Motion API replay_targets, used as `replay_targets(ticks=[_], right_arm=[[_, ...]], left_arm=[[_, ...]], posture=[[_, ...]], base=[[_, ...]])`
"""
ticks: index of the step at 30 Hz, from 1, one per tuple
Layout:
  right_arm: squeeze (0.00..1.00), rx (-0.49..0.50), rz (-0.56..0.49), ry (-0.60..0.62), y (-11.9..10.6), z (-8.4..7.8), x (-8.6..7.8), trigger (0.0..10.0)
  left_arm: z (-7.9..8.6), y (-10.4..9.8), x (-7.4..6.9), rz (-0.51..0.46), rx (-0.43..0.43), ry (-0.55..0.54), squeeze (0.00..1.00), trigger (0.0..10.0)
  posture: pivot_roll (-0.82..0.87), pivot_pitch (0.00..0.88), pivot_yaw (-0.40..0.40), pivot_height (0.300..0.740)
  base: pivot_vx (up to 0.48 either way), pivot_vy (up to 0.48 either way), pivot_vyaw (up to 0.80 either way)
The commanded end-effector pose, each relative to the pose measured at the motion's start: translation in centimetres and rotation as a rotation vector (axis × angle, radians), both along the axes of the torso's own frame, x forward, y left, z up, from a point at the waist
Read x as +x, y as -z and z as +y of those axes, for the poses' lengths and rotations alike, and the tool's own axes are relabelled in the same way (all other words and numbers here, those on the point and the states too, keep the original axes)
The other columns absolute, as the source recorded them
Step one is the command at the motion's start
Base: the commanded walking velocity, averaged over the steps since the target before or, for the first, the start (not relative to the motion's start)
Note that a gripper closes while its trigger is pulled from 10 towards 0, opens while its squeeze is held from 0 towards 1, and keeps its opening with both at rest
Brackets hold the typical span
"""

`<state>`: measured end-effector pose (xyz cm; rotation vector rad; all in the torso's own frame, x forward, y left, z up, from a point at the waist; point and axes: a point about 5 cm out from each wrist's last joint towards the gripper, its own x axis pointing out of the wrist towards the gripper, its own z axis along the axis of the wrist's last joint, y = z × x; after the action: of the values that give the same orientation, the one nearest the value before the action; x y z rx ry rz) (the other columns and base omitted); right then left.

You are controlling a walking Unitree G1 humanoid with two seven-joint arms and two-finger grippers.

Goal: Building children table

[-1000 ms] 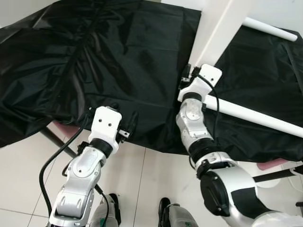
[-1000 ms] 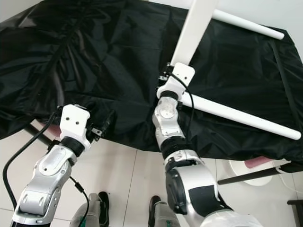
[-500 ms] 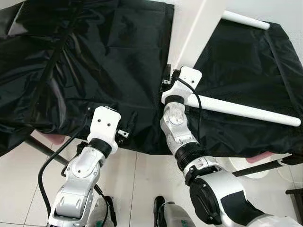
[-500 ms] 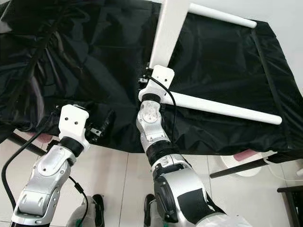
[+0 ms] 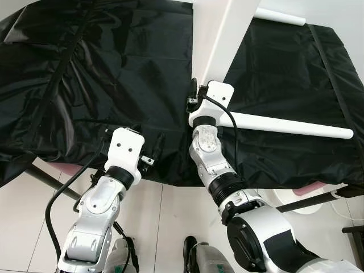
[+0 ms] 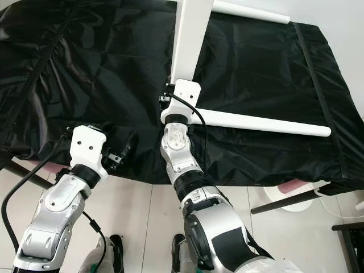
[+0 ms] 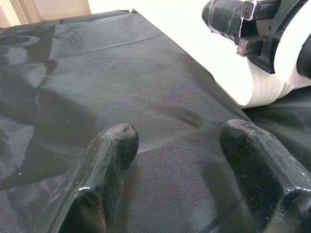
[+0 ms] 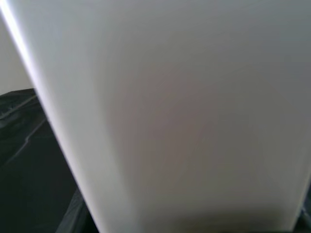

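Black cloth, right end effector raised, clamping white table panel, left end effector spread, low.

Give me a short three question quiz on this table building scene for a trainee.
1. True or false: the left gripper has its fingers open over the black cloth.
2. Which gripper is up against the white board? A) left B) right
3. Fill in: the white round leg lies on the ____ cloth.

Key: 1 true; 2 B, the right gripper; 3 black.
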<state>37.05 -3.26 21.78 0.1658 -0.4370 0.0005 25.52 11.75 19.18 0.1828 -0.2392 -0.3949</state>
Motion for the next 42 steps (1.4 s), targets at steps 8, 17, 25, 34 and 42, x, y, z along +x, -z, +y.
replay_targets(ticks=[8, 17, 25, 34, 42], right_arm=[[0.00, 0.120, 0.052, -0.233, 0.5, 7.4, -3.2, 10.0], [0.00, 0.138, 0.034, -0.245, -0.3, 7.9, -3.4, 10.0], [0.00, 0.069, 0.013, -0.343, -0.9, 10.8, -4.7, 10.0], [0.00, 0.031, -0.012, -0.397, -1.6, 12.6, -5.6, 10.0], [0.00, 0.065, -0.004, -0.457, -2.7, 14.2, -6.2, 10.0]], left_arm=[[0.2, 0.4, 0.0, 0.008, 0.002, -0.023, 0.00, 10.0], [0.3, 0.5, 0.1, 0.016, 0.006, -0.018, 0.00, 10.0], [1.1, 1.7, 0.3, 0.048, -0.002, -0.045, 0.00, 10.0], [5.1, 1.6, 0.0, 0.036, -0.080, -0.179, 0.00, 10.0], [8.1, 1.3, 0.0, 0.029, -0.131, -0.285, 0.00, 10.0]], posture=[[0.33, 0.244, -0.059, 0.740], [0.32, 0.246, -0.046, 0.740], [0.32, 0.241, -0.033, 0.740], [0.35, 0.232, -0.058, 0.740], [0.36, 0.226, -0.069, 0.740]], base=[[0.000, 0.000, 0.00], [0.000, 0.000, 0.00], [0.000, 0.000, 0.00], [0.000, 0.000, 0.00], [0.000, 0.000, 0.00]])
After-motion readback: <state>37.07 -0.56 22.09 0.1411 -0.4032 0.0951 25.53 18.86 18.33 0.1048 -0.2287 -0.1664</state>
